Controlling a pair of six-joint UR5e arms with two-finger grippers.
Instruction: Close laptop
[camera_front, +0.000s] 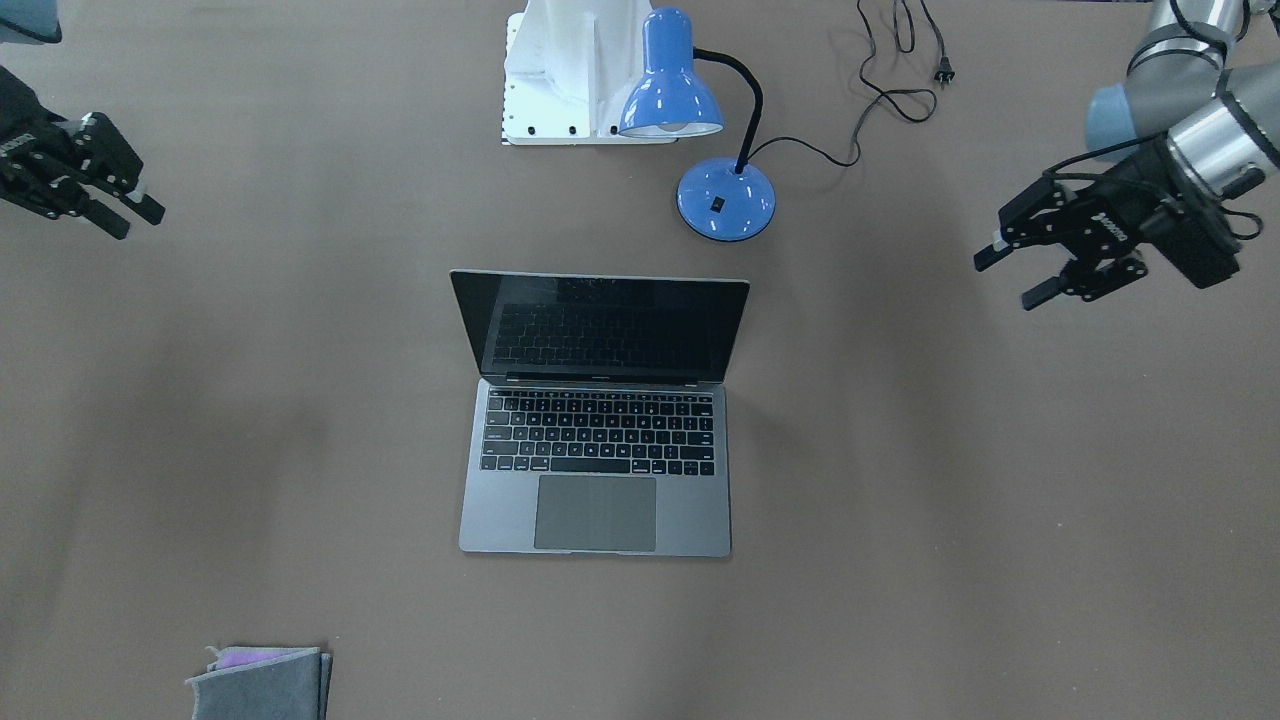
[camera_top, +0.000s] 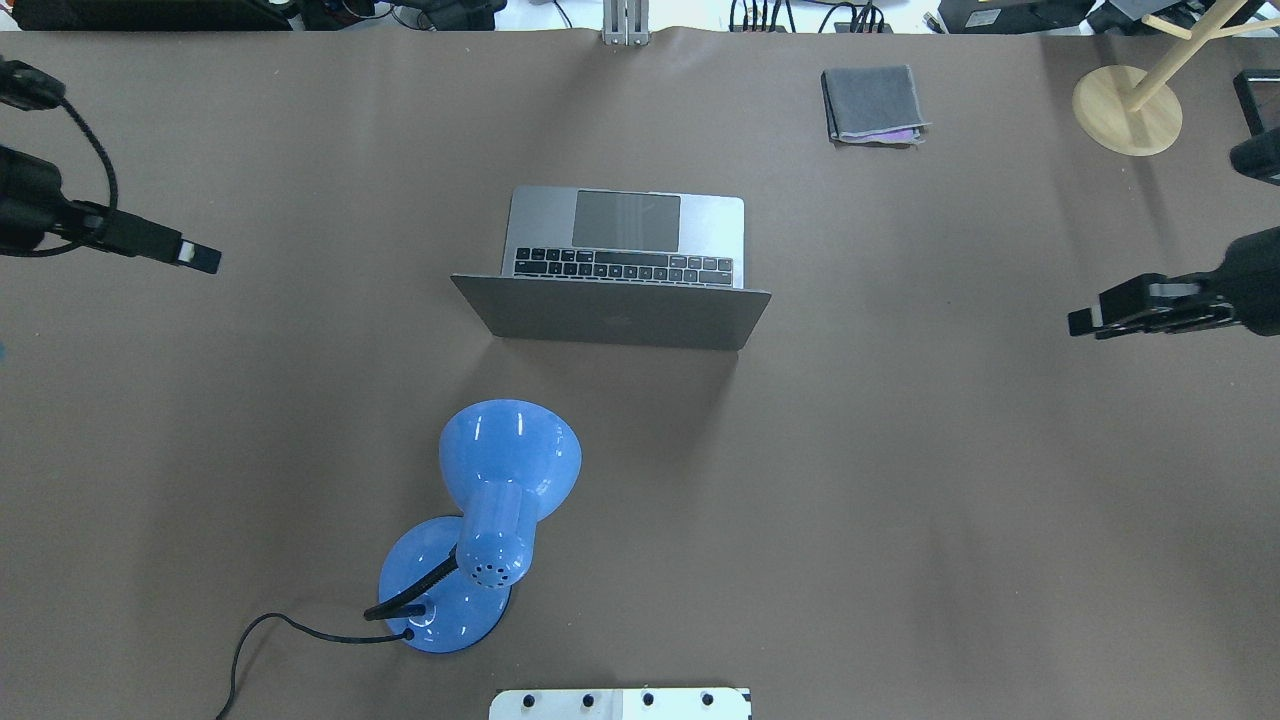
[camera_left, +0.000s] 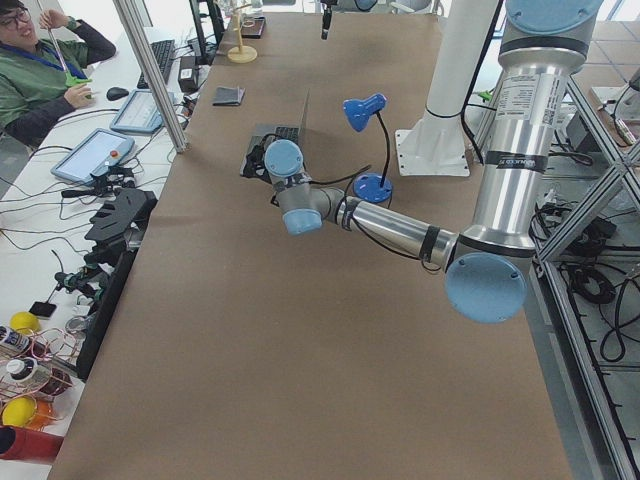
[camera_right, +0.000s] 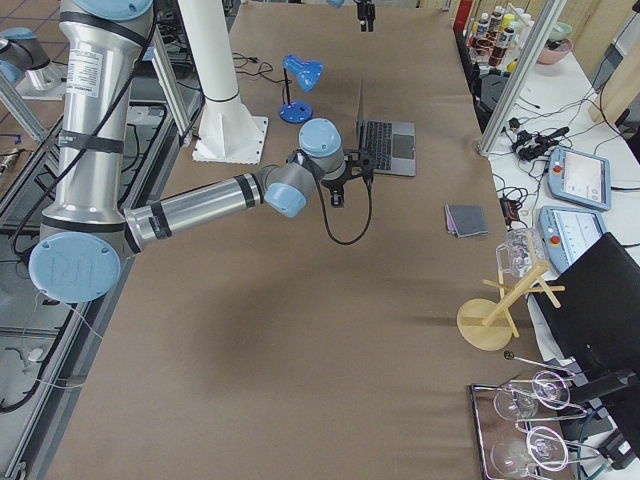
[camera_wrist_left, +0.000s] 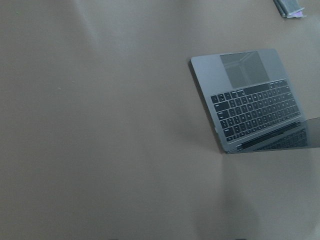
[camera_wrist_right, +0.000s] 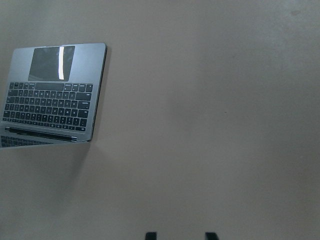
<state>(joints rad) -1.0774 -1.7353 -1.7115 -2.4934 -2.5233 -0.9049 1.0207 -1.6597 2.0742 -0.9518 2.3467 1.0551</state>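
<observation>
The space-grey laptop (camera_front: 595, 500) stands open in the middle of the table, its black screen (camera_front: 600, 325) upright and dark. From overhead I see its lid back (camera_top: 615, 315) and keyboard. It also shows in the left wrist view (camera_wrist_left: 250, 95) and the right wrist view (camera_wrist_right: 55, 100). My left gripper (camera_front: 1012, 278) hovers open and empty, far to the laptop's side; overhead it is at the left edge (camera_top: 195, 255). My right gripper (camera_front: 130, 215) is open and empty on the other side (camera_top: 1085, 322); its fingertips (camera_wrist_right: 151, 235) stand apart.
A blue desk lamp (camera_front: 700, 120) stands behind the laptop's lid, near the white robot base (camera_front: 570, 80), with its black cable (camera_front: 900, 95) trailing off. A folded grey cloth (camera_top: 872, 103) and a wooden stand (camera_top: 1128, 108) lie at the far side.
</observation>
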